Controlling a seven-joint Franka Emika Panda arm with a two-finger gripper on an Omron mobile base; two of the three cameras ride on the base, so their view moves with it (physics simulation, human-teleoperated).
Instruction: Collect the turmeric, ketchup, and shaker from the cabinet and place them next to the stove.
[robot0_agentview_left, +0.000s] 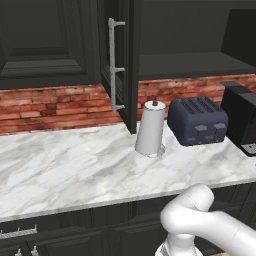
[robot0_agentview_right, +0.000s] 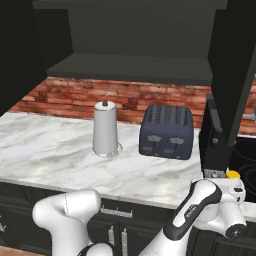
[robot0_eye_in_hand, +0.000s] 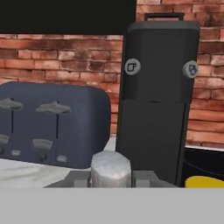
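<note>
Fingers (robot0_eye_in_hand: 142, 178) set narrow, clamped either side of a pale grey round-topped item (robot0_eye_in_hand: 110, 166) sitting dead centre between them in the hand view. Judged to be the shaker or the ketchup cap; can't tell which, body is hidden below. Its long axis looks upright, with the fingers gripping it from the sides. Gripper (robot0_eye_in_hand: 110, 177) points level at the brick wall, low over the marble table (robot0_eye_in_hand: 26, 173). Coffee machine (robot0_eye_in_hand: 157, 100) is at 12 to 1 o'clock from the fingers, close behind the held item. Dark blue toaster (robot0_eye_in_hand: 52, 124) is at 10 o'clock. Turmeric (robot0_eye_in_hand: 204, 181) has its yellow top at 4 o'clock from the fingers, near but apart. In the right base view the turmeric (robot0_agentview_right: 232, 175) sits just past the arm's wrist, at the front corner of the coffee machine (robot0_agentview_right: 215, 140), beside the dark stove (robot0_agentview_right: 246, 150). So the drop zone lies right of the fingers, toward the yellow top. Judgement: the coming move is a short set-down beside the turmeric, keeping the item upright and clear of the coffee machine. Cabinet (robot0_agentview_left: 120, 60) door stands open, far to the left.
</note>
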